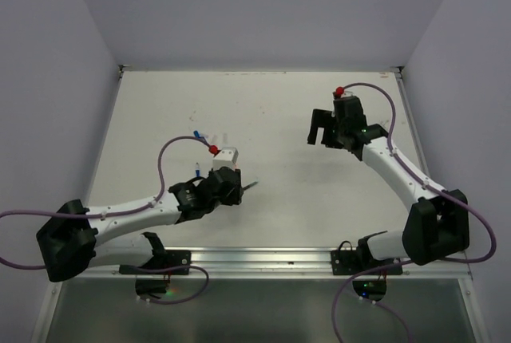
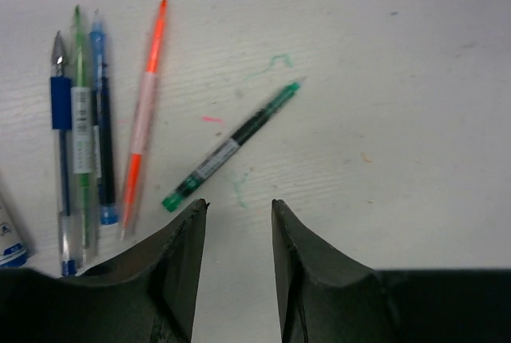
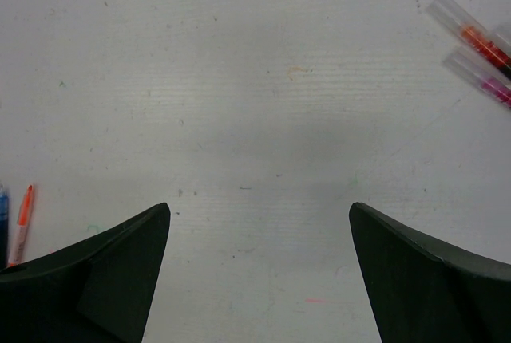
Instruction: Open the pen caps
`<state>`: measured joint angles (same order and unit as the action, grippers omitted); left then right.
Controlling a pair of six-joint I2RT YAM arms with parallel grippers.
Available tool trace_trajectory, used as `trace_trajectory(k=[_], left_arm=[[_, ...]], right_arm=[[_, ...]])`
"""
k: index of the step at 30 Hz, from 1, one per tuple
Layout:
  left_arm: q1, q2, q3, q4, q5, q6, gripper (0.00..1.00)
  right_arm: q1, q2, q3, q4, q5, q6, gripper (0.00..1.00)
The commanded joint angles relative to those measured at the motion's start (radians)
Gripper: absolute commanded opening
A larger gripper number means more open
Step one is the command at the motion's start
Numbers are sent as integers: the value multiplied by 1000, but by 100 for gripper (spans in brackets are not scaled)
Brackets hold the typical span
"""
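Left claw (image 2: 238, 206) part-spread, empty; green pen (image 2: 231, 145) just ahead, four pens (image 2: 100, 120) ahead-left, apparently uncapped. Right claw (image 3: 259, 207) spread wide, empty; two clear-ended pens (image 3: 467, 30) ahead-right appear outstanding.

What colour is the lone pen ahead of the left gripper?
The pen is green; left wrist view.

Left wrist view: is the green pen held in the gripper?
No, the green pen lies loose on the table ahead of the left gripper, whose jaws stand apart with nothing between them.
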<state>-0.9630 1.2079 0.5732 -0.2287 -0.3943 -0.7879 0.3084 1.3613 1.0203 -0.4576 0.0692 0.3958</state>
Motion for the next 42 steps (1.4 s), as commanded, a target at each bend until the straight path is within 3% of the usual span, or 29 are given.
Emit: trace_trajectory(k=[1, 8, 21, 30, 42], left_arm=[[-39, -94, 73, 20, 29, 65, 42], [-49, -225, 4, 133, 120, 94, 47], [-49, -194, -42, 319, 248, 208, 52], [-49, -94, -52, 404, 318, 246, 52], [-48, -76, -47, 425, 318, 251, 53]], right_arm=[[-15, 25, 73, -18, 56, -32, 99], [-103, 77, 119, -3, 127, -179, 99], [-336, 386, 204, 34, 70, -294, 97], [-351, 458, 189, 82, 63, -331, 96], [-350, 459, 144, 103, 15, -295, 92]])
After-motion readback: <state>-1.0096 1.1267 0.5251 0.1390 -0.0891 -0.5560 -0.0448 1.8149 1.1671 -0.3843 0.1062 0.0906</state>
